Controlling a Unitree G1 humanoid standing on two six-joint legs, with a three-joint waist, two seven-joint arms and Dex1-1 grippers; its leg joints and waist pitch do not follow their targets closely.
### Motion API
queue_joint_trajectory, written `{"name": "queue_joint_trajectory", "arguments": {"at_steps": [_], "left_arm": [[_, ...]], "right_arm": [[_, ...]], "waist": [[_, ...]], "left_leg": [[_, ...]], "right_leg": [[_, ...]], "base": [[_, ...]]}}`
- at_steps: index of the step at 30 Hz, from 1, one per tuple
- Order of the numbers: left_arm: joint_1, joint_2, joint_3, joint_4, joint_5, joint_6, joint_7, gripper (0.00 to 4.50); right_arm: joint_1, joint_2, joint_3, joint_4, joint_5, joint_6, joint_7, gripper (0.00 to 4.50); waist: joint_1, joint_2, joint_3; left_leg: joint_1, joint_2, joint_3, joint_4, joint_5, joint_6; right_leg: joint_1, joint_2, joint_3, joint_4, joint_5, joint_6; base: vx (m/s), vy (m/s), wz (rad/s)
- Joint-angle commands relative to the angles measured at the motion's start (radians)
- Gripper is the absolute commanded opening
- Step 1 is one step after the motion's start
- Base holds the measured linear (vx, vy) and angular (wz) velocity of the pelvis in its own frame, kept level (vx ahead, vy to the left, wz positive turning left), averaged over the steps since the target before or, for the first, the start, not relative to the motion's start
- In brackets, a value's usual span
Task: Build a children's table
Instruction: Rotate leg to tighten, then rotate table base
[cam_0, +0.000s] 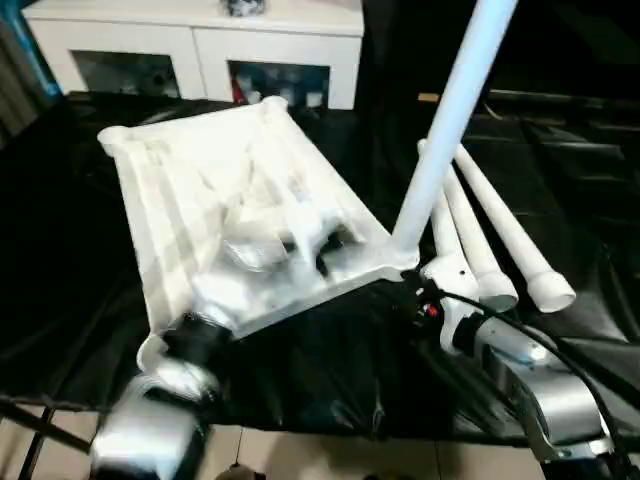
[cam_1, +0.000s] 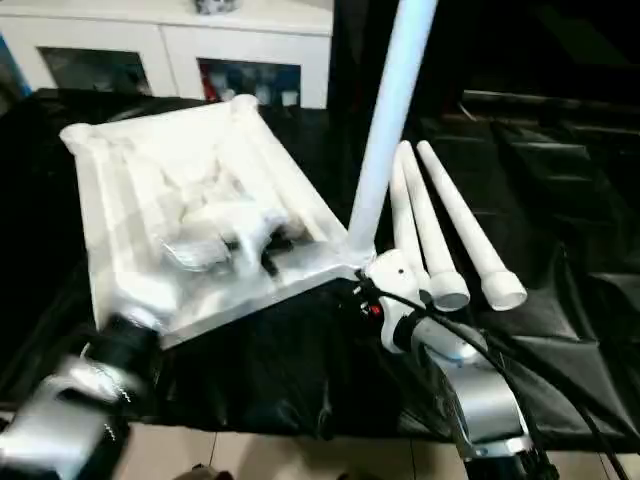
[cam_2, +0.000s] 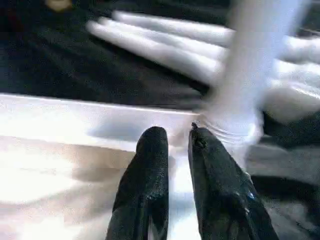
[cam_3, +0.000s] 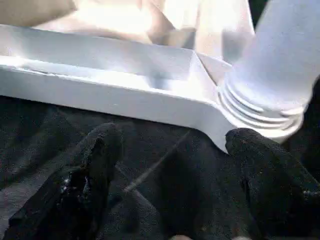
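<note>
Upside down on the black-covered worktop (cam_0: 560, 130), the tabletop (cam_0: 200, 200) exposes its corner sockets; one leg (cam_0: 450, 120) already stands screwed in, three spare legs (cam_0: 490, 235) alongside. The left end effector (cam_2: 172, 142) hovers narrow over the tabletop, empty; the right end effector (cam_3: 172, 145) gapes wide just below that corner, probably ready to steady it.

R hand (cam_3: 172, 155) open, tabletop corner (cam_3: 200, 107), leg (cam_3: 277, 60) in socket

white ribbed tabletop (cam_0: 180, 200), white legs (cam_0: 500, 235), black cloth (cam_0: 320, 350)
</note>
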Motion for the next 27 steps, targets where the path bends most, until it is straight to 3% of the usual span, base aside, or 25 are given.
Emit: {"name": "queue_joint_trajectory", "arguments": {"at_steps": [1, 3, 4, 5, 7, 9, 10, 12, 14, 17, 20, 22, 23, 24, 25, 27], "left_arm": [[0.017, 0.051, 0.043, -0.063, 0.005, 0.051, 0.018, 0.82], [0.024, 0.081, 0.065, -0.091, 0.01, 0.075, 0.027, 0.82], [0.027, 0.096, 0.076, -0.105, 0.013, 0.089, 0.032, 0.82], [0.035, 0.126, 0.087, -0.115, 0.034, 0.1, 0.046, 0.82], [0.091, 0.247, 0.065, -0.161, 0.143, 0.146, 0.091, 0.57], [0.109, 0.278, 0.062, -0.179, 0.171, 0.17, 0.104, 0.48], [0.141, 0.327, 0.06, -0.212, 0.209, 0.212, 0.119, 0.45], [0.154, 0.348, 0.058, -0.22, 0.233, 0.228, 0.136, 0.34], [0.185, 0.393, 0.048, -0.238, 0.276, 0.261, 0.167, 0.06], [0.2, 0.405, 0.037, -0.253, 0.275, 0.285, 0.162, 0.0], [0.236, 0.426, -0.026, -0.26, 0.282, 0.318, 0.109, 0.0], [0.245, 0.433, -0.042, -0.265, 0.28, 0.327, 0.088, 0.0], [0.267, 0.452, -0.082, -0.282, 0.268, 0.348, 0.026, 0.0], [0.28, 0.467, -0.104, -0.3, 0.268, 0.361, -0.006, 0.0], [0.291, 0.481, -0.122, -0.314, 0.27, 0.367, -0.031, 0.0], [0.324, 0.526, -0.173, -0.358, 0.277, 0.336, -0.105, 0.0]], "right_arm": [[-0.01, -0.017, 0.02, -0.009, -0.003, 0.027, 0.003, 3.8], [-0.008, -0.023, 0.03, -0.009, -0.007, 0.029, 0.006, 3.8], [-0.008, -0.026, 0.035, -0.009, -0.009, 0.031, 0.009, 3.8], [-0.01, -0.027, 0.041, -0.003, -0.011, 0.033, 0.01, 3.8], [-0.024, -0.021, 0.055, 0.025, -0.025, 0.047, 0.02, 3.8], [-0.03, -0.02, 0.061, 0.033, -0.027, 0.053, 0.022, 3.8], [-0.041, -0.018, 0.071, 0.048, -0.027, 0.061, 0.021, 3.5], [-0.048, -0.016, 0.073, 0.056, -0.026, 0.062, 0.02, 3.43], [-0.068, -0.013, 0.078, 0.087, -0.024, 0.056, 0.017, 3.22], [-0.084, -0.01, 0.079, 0.112, -0.021, 0.052, 0.016, 2.95], [-0.13, 0.011, 0.079, 0.184, -0.033, 0.02, 0.005, 2.62], [-0.143, 0.019, 0.078, 0.202, -0.037, 0.014, 0.002, 2.58], [-0.172, 0.035, 0.077, 0.246, -0.043, -0.001, -0.004, 2.5], [-0.187, 0.041, 0.079, 0.269, -0.047, -0.008, -0.008, 2.38], [-0.199, 0.047, 0.08, 0.288, -0.049, -0.014, -0.011, 2.26], [-0.232, 0.06, 0.087, 0.345, -0.054, -0.034, -0.02, 2.14]], "waist": [[0.004, -0.011, -0.064], [0.006, -0.009, -0.067], [0.006, -0.016, -0.067], [0.008, -0.01, -0.067], [0.008, -0.013, -0.065], [0.005, -0.01, -0.061], [0.003, -0.008, -0.061], [0.005, -0.005, -0.059], [0.011, -0.003, -0.059], [0.02, -0.005, -0.057], [0.026, -0.01, -0.058], [0.026, -0.009, -0.058], [0.029, 0.005, -0.06], [0.026, -0.004, -0.061], [0.03, 0.002, -0.06], [0.026, 0.001, -0.057]], "left_leg": [[0.011, 0.041, -0.022, -0.065, -0.156, 0.046], [0.012, 0.042, -0.023, -0.064, -0.126, 0.049], [0.011, 0.043, -0.022, -0.064, -0.12, 0.051], [0.012, 0.042, -0.022, -0.063, -0.116, 0.054], [0.011, 0.043, -0.024, -0.065, -0.119, 0.052], [0.015, 0.042, -0.022, -0.067, -0.141, 0.039], [0.017, 0.045, -0.023, -0.069, -0.154, 0.026], [0.02, 0.045, -0.023, -0.072, -0.174, 0.011], [0.028, 0.046, -0.023, -0.072, -0.2, -0.008], [0.031, 0.045, -0.021, -0.073, -0.215, -0.025], [0.023, 0.041, -0.024, -0.075, -0.216, -0.029], [0.024, 0.039, -0.024, -0.074, -0.224, -0.032], [0.025, 0.039, -0.025, -0.073, -0.225, -0.035], [0.024, 0.038, -0.024, -0.074, -0.223, -0.039], [0.025, 0.039, -0.026, -0.074, -0.226, -0.04], [0.022, 0.039, -0.025, -0.076, -0.239, -0.043]], "right_leg": [[0.046, -0.058, 0.052, -0.07, -0.187, -0.18], [0.049, -0.057, 0.052, -0.06, -0.127, -0.197], [0.05, -0.057, 0.052, -0.059, -0.116, -0.201], [0.049, -0.058, 0.053, -0.056, -0.109, -0.204], [0.049, -0.057, 0.052, -0.055, -0.122, -0.2], [0.044, -0.055, 0.053, -0.061, -0.167, -0.182], [0.043, -0.057, 0.054, -0.06, -0.181, -0.183], [0.039, -0.054, 0.055, -0.063, -0.202, -0.18], [0.032, -0.054, 0.057, -0.063, -0.198, -0.181], [0.029, -0.054, 0.062, -0.061, -0.188, -0.187], [0.033, -0.055, 0.066, -0.059, -0.204, -0.177], [0.031, -0.055, 0.067, -0.06, -0.221, -0.175], [0.03, -0.057, 0.068, -0.059, -0.217, -0.176], [0.032, -0.056, 0.068, -0.059, -0.204, -0.179], [0.032, -0.057, 0.068, -0.059, -0.202, -0.182], [0.033, -0.055, 0.067, -0.06, -0.209, -0.185]], "base": [[0.0, 0.0, 0.0], [0.0, 0.0, 0.0], [0.0, 0.0, 0.0], [0.0, 0.0, 0.0], [0.0, 0.0, 0.0], [0.0, 0.0, 0.0], [0.0, 0.0, 0.0], [0.0, 0.0, 0.0], [0.0, 0.0, 0.0], [0.0, 0.0, 0.0], [0.0, 0.0, 0.0], [0.0, 0.0, 0.0], [0.0, 0.0, 0.0], [0.0, 0.0, 0.0], [0.0, 0.0, 0.0], [0.0, 0.0, 0.0]]}}
